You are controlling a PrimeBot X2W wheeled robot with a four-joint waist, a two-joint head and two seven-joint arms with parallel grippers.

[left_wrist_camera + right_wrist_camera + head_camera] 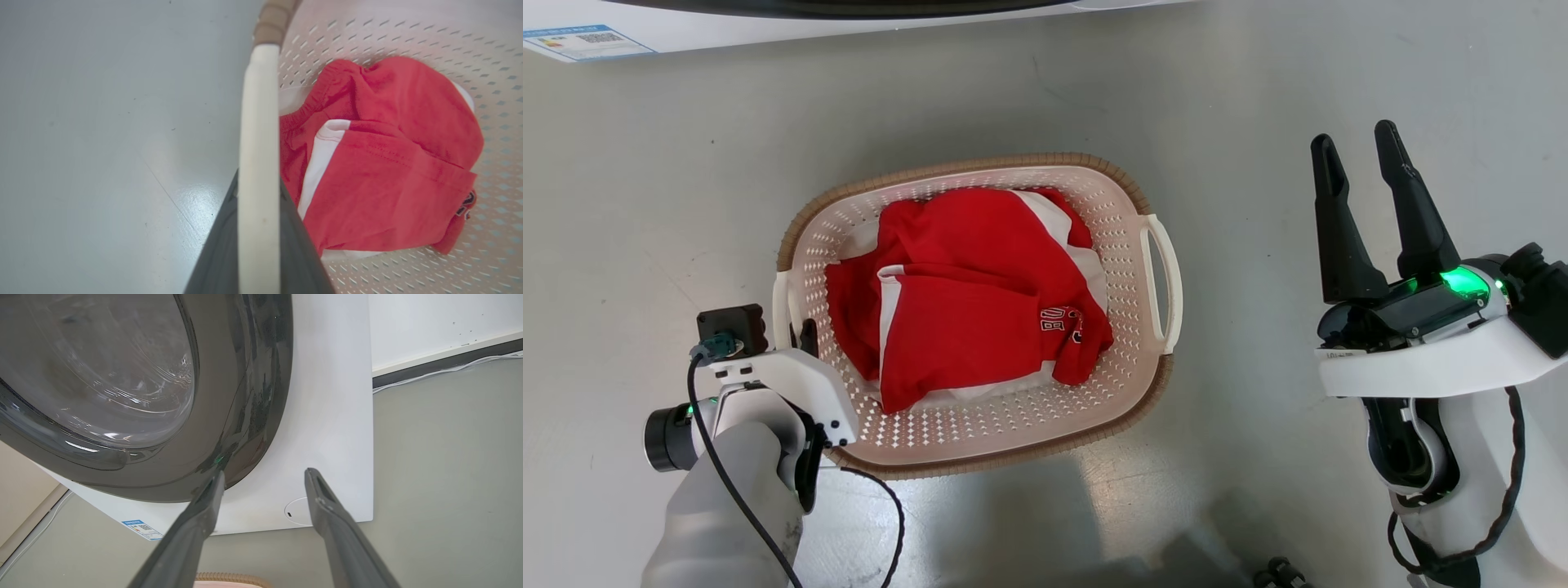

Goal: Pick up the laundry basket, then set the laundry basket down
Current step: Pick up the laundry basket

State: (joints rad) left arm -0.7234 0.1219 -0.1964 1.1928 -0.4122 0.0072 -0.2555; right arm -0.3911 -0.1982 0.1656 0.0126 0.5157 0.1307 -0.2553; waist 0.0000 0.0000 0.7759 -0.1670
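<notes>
One handle (259,122) of the laundry basket (980,437) sits pinched between the left gripper's (259,178) narrowed fingers. The right gripper's (1355,136) fingers gape wide, with the basket well apart to their left. The left gripper is starting to open, with the basket still on the floor.

So the laundry basket (1127,269) in front of me: cream perforated plastic, brown woven-look rim (1013,160), white loop handles (1176,282), upright on the grey floor (645,204), red-and-white clothes (964,318) piled inside.
</notes>
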